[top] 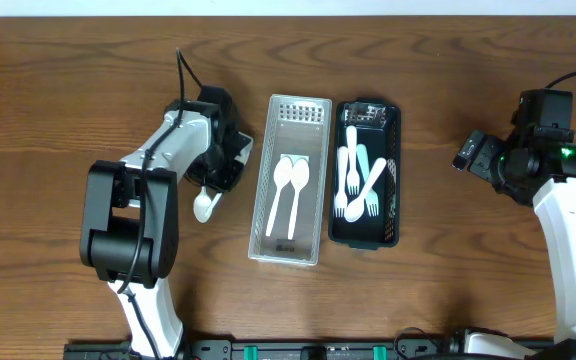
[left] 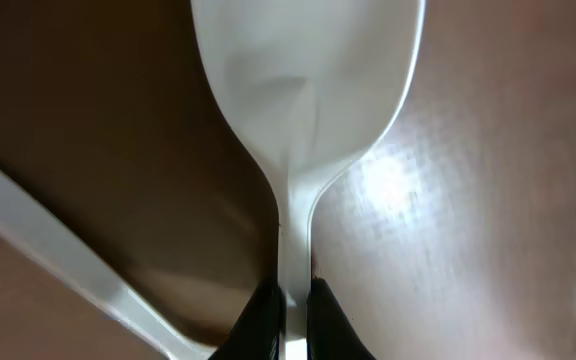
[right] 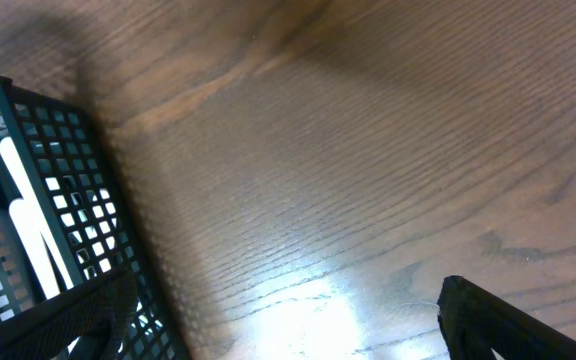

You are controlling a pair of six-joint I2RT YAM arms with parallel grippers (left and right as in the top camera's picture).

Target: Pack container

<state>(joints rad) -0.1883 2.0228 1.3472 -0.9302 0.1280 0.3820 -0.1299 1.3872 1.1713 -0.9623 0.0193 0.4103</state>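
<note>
Evenly lit and sharp from overhead — glare patches on the table (right: 368, 180) in both wrist views; blurred up close on the spoon (left: 308, 90), deeply shadowed left.

On the desk (top: 448, 80) two baskets stand side by side, the left basket (top: 286, 258) holding two spoons (top: 288, 190), the right basket (top: 396, 180) holding mixed cutlery (top: 356, 185), and a third spoon (top: 205, 206) is just left of them, between the left fingers (left: 260, 320)
</note>
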